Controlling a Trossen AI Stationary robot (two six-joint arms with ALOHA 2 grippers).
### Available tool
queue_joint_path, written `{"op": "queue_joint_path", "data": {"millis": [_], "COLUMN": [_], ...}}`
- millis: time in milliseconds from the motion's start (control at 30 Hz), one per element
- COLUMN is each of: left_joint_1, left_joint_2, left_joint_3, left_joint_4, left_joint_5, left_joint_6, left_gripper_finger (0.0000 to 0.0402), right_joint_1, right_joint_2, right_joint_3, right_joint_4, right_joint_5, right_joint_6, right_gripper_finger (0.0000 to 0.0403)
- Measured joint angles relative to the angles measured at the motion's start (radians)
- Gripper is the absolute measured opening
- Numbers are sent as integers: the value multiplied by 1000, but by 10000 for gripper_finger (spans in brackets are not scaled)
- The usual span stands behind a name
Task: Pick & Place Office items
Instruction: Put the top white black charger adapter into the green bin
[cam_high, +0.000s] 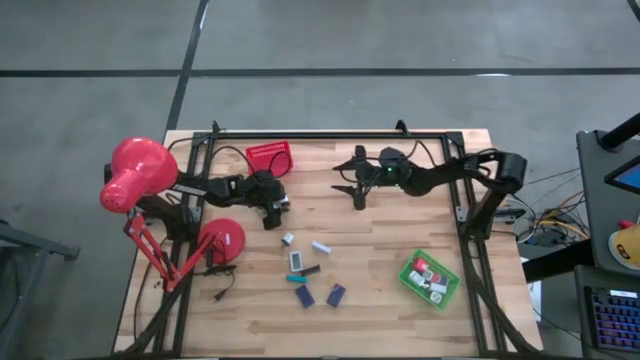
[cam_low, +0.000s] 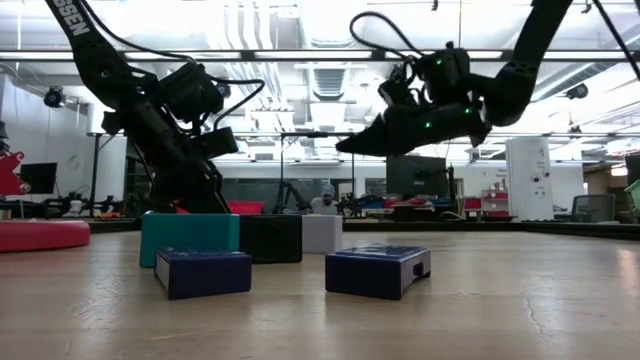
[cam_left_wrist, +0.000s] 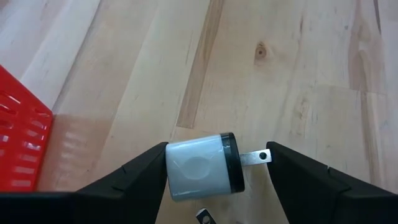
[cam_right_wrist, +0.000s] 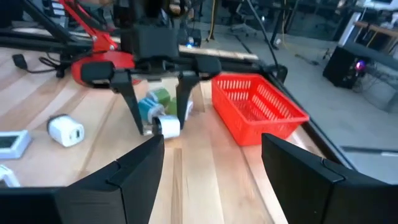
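Two tools over wood table (cam_high: 400, 310), left tool (cam_left_wrist: 217, 163) gripping white plug (cam_left_wrist: 199, 167), right tool (cam_right_wrist: 211, 162) open, empty.

The table (cam_left_wrist: 323, 56) is pale wood with visible grain, a small knot and a smooth, faintly shiny finish. The plug adapter (cam_left_wrist: 202, 167) held in the left gripper (cam_left_wrist: 214, 171) looks like smooth white plastic with a glossy black band and a flat metal prong. The red basket (cam_right_wrist: 258, 106) is latticed plastic. The desk lamp (cam_high: 140, 172) has a glossy red shade. The navy blocks (cam_low: 378, 270) look matt.
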Motion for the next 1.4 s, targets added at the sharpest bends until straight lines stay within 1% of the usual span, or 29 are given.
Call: {"op": "queue_joint_path", "data": {"millis": [133,1067,1167,1400], "left_joint_1": [0,0,0,-1], "left_joint_2": [0,0,0,0], "left_joint_3": [0,8,14,55], "left_joint_4": [2,5,5,8], "left_joint_5": [0,4,21,101], "left_joint_6": [0,0,0,1], "left_gripper_finger": [266,266,266,266], "right_joint_1": [0,1,1,1], "right_joint_2": [-21,-7,-6,-6], "right_joint_3": [-18,-17,-17,-17], "right_joint_4": [-2,-3,-3,-2], "right_joint_5": [0,-1,-1,-1], "right_joint_6": [-7,5,5,5], "right_gripper_finger": [260,260,260,260]}}
